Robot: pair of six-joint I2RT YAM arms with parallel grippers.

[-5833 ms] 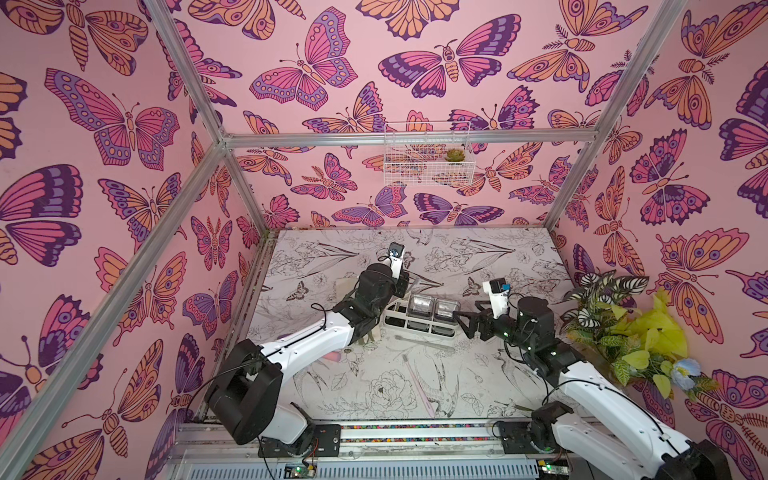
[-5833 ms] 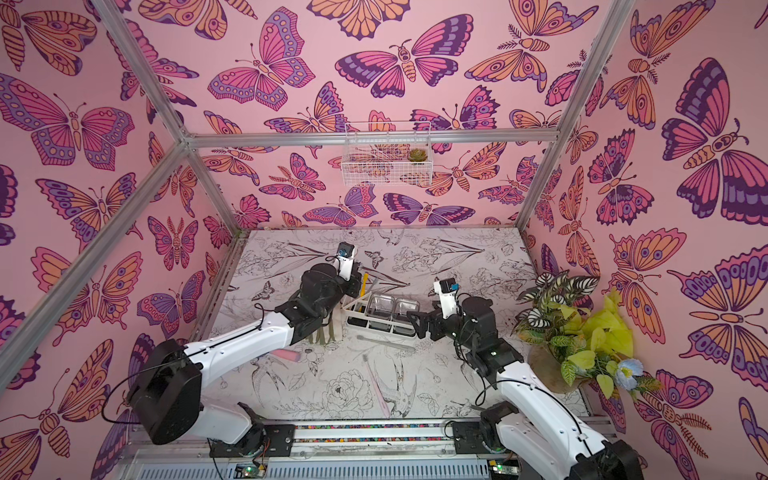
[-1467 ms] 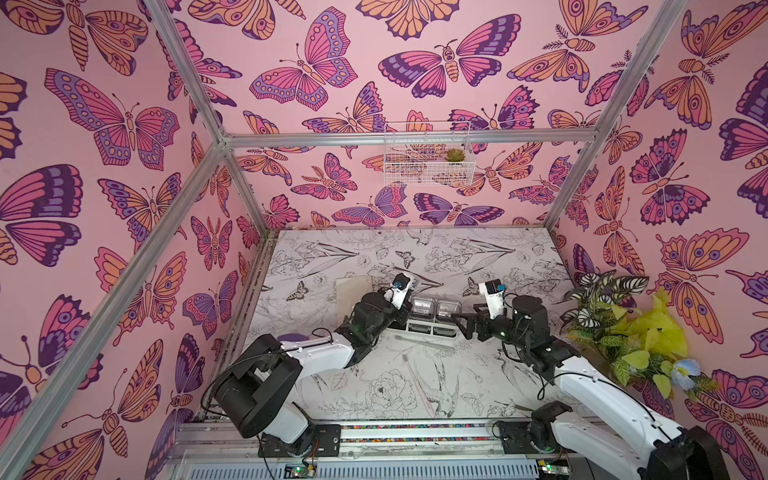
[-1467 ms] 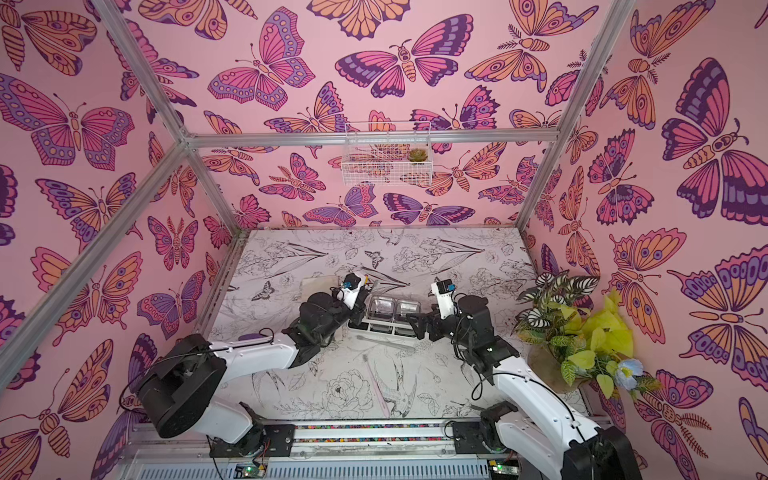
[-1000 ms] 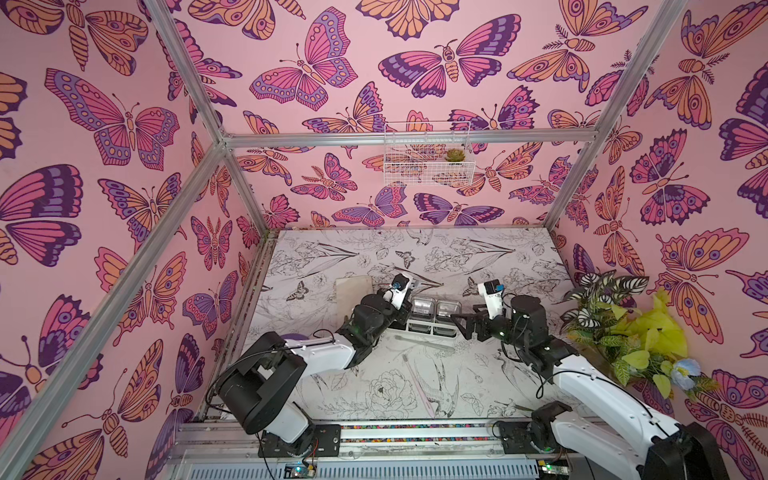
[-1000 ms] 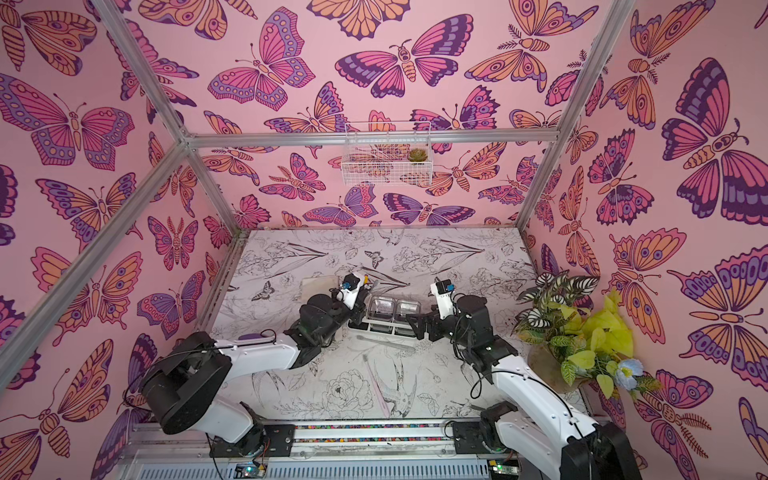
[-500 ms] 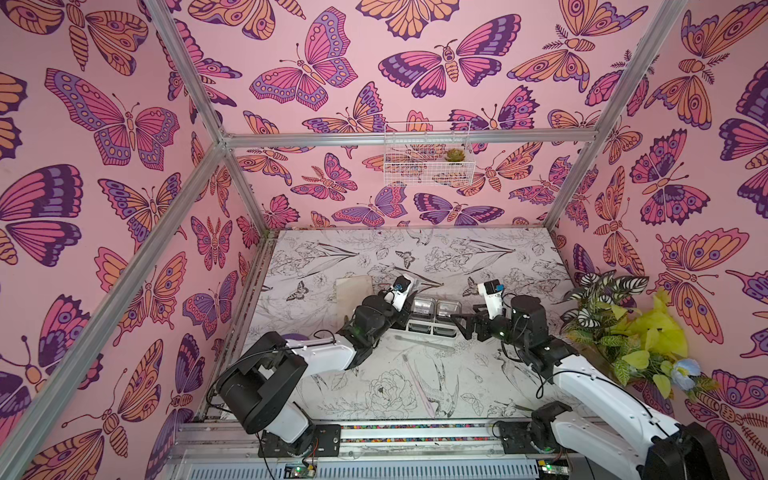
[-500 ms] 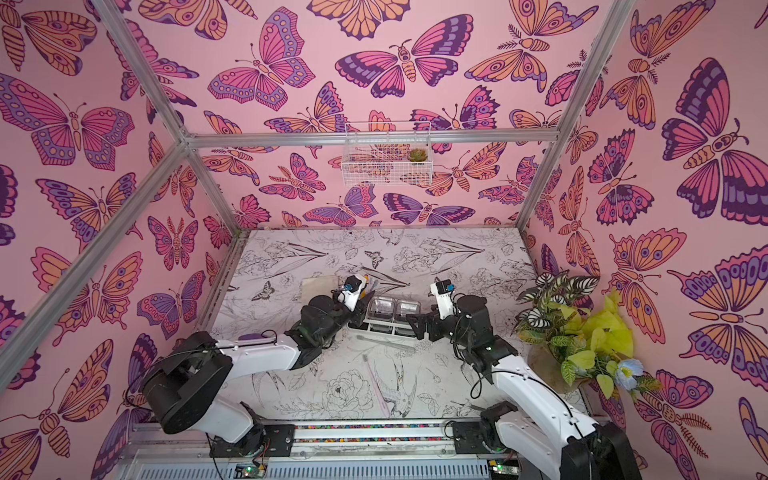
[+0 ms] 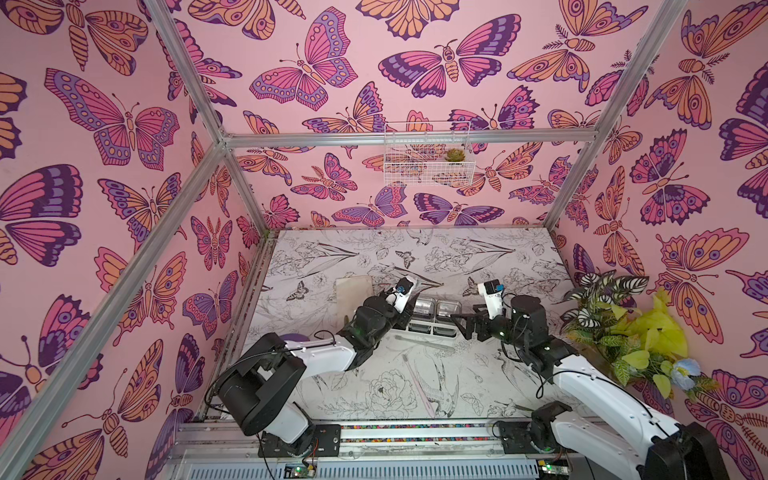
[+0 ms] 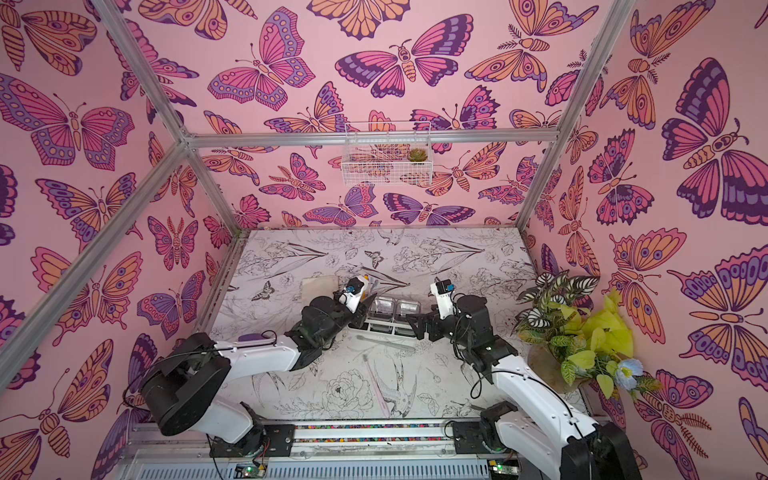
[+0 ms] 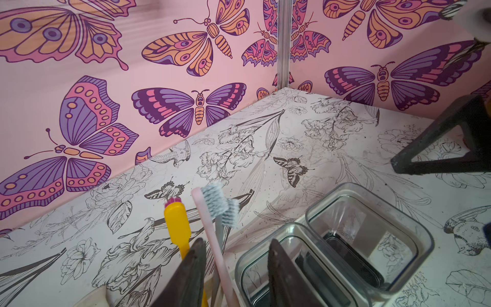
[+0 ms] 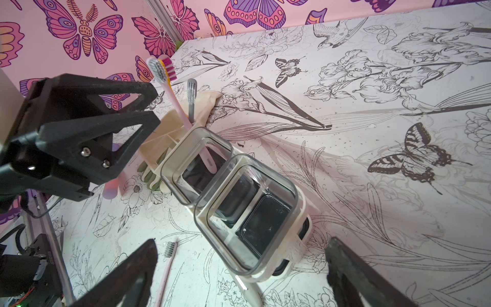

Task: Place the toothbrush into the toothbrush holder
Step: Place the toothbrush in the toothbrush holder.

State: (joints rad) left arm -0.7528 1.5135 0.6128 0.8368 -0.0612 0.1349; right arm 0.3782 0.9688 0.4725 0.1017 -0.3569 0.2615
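My left gripper point(image 11: 236, 244) sits low over the slotted end of the white oblong plastic toothbrush holder point(image 10: 384, 329). Its jaws stand apart on either side of the pale pink plastic toothbrush point(image 11: 207, 226), with a clear gap on the cup side, so I judge they are not pressing on it. That brush stands handle-down in the holder's open slotted compartment point(image 12: 159, 143) with its bristles up, leaning towards the holder's outer end. The compartment bears its weight, and I read this as the placing step done, with only a clean withdrawal left.

A yellow plastic toothbrush with pink bristles point(image 11: 177, 226) and a grey toothbrush point(image 12: 191, 106) share the compartment, close against the pink one. My fingers should leave straight up, or they may drag a neighbour out.

On my side of the holder two more brushes lie flat on the floral-printed white tabletop point(image 9: 374, 257). A clear-handled one point(image 9: 428, 343) lies just beside the holder's long wall and a pale pink one point(image 9: 417, 384) farther off, both untouched.

The holder's two clear square plastic cups point(image 11: 372, 228) fill its other end and stand empty.

My right gripper point(image 9: 464, 328) is spread wide, flanking that cup end without touching it. I take it as a guard, ready to steady the holder if it slides or tips.
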